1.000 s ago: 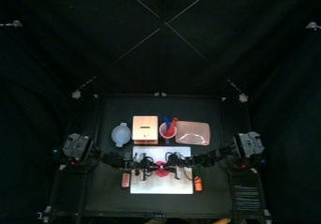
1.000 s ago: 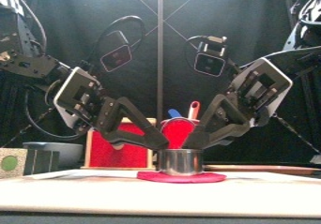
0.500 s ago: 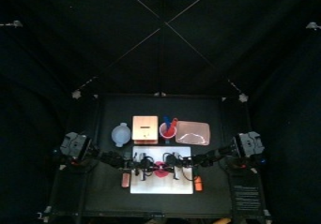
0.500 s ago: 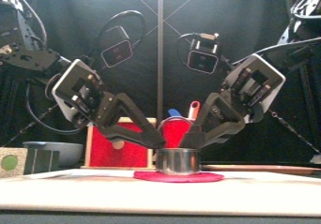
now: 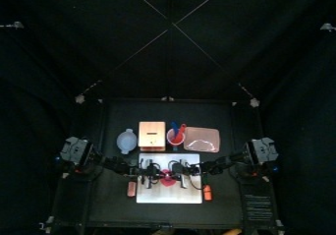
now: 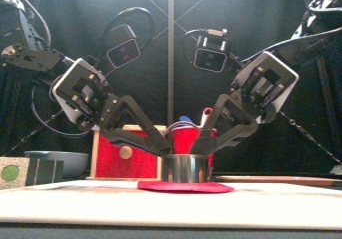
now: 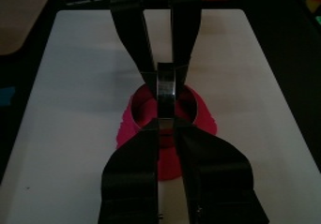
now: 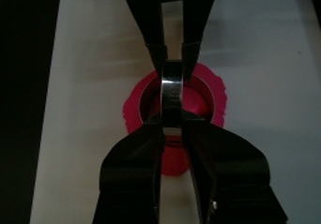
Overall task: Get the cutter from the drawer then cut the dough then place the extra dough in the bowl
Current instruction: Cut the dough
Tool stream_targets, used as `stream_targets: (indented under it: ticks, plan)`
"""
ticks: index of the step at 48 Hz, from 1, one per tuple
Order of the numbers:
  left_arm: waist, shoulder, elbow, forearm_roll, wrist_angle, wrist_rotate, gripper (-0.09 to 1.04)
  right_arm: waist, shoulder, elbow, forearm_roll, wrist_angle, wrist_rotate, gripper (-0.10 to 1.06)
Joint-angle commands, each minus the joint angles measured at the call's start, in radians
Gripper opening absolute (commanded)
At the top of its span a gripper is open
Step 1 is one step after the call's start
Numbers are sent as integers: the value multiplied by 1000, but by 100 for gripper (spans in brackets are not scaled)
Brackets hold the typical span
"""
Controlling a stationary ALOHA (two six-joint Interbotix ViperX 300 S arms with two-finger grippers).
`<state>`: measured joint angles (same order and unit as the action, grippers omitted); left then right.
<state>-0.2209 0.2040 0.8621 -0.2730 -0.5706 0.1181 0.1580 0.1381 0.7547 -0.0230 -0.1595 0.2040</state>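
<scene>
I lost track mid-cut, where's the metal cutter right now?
Front view: the cutter stands mid-table on the red dough, on the white board, gripped by left gripper and right gripper.

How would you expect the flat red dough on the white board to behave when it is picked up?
Probably floppy: the dough lies thin and flat on the board, so it may sag or tear when lifted. Its wavy edge suggests a soft material that could cling to the cutter pressed into it.
</scene>
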Motion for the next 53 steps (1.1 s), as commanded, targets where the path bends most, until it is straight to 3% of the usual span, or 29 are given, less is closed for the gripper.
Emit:
stream_targets:
  ticks: [1,9,21,33,53]
  plan:
    - [6,-20,-2,15,2,3,47,3,-41,-17,-2,25,-3,59]
    - [8,-18,-2,26,-2,2,51,2,-41,-20,-2,31,-5,59]
    - [17,-5,3,26,2,2,65,-2,-37,-21,9,32,3,59]
    - [21,3,3,23,2,2,68,-3,-32,-25,9,32,2,61]
    - [28,3,2,23,5,2,68,-5,-38,-55,8,28,2,86]
